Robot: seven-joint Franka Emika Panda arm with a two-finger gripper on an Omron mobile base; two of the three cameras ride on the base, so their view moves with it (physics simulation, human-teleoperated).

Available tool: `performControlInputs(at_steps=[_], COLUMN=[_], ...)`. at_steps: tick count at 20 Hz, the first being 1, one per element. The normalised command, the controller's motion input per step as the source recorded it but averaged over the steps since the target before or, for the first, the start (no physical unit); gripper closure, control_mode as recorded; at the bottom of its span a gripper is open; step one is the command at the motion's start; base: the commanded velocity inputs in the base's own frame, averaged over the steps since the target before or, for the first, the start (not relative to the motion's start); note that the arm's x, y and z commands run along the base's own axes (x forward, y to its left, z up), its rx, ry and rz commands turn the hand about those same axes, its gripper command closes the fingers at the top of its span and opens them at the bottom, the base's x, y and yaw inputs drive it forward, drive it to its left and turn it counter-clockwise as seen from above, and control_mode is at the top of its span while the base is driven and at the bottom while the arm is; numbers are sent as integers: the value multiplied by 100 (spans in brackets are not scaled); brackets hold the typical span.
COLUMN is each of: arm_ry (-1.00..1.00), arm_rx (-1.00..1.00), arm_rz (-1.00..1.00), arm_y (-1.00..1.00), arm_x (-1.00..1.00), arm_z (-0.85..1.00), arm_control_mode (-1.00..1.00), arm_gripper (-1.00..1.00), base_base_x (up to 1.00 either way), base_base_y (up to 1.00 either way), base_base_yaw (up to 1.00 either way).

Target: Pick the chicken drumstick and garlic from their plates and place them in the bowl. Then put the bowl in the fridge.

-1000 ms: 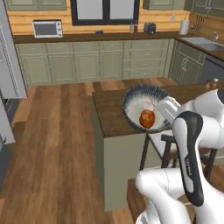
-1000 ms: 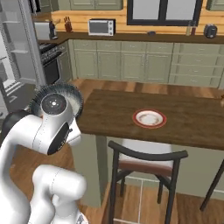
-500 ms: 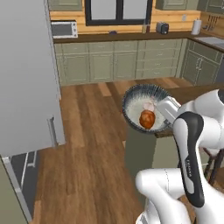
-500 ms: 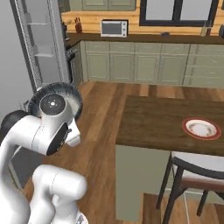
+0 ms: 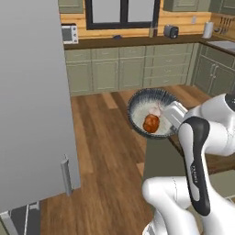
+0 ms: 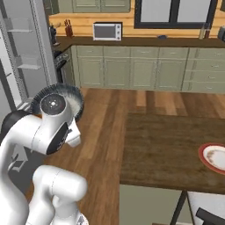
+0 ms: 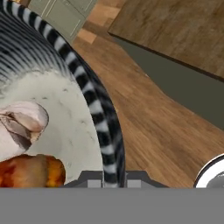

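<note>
One bowl [image 5: 153, 112] clamped at its rim by the tool [image 7: 114, 180], one chicken drumstick [image 5: 151, 123] and one garlic [image 7: 24, 117] inside.

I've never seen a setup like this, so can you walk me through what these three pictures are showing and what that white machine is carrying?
The white machine is a robot arm on a driving base in a simulated kitchen. Two pictures come from cameras on the base, behind the arm to its left and right. The third comes from a camera on the hand itself. The gripper clamps the rim of a blue-grey bowl, carried in the air above the wooden floor. Inside lie a chicken drumstick and a garlic bulb. The tall grey fridge stands on the left. On the dark wooden table sits a red-rimmed plate.
</note>
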Motion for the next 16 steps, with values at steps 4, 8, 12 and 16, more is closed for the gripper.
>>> performControlInputs(at_steps=[4, 8, 12, 16], arm_ry=[0, 0, 0, 0], arm_rx=[0, 0, 0, 0], arm_rz=[0, 0, 0, 0], arm_y=[0, 0, 0, 0], arm_x=[0, 0, 0, 0], arm_z=[0, 0, 0, 0], arm_control_mode=[100, 100, 100, 100], arm_gripper=[100, 100, 100, 100], base_base_x=[100, 100, 43, 57], base_base_y=[2, 0, 79, 57], base_base_yaw=[0, 0, 0, -1])
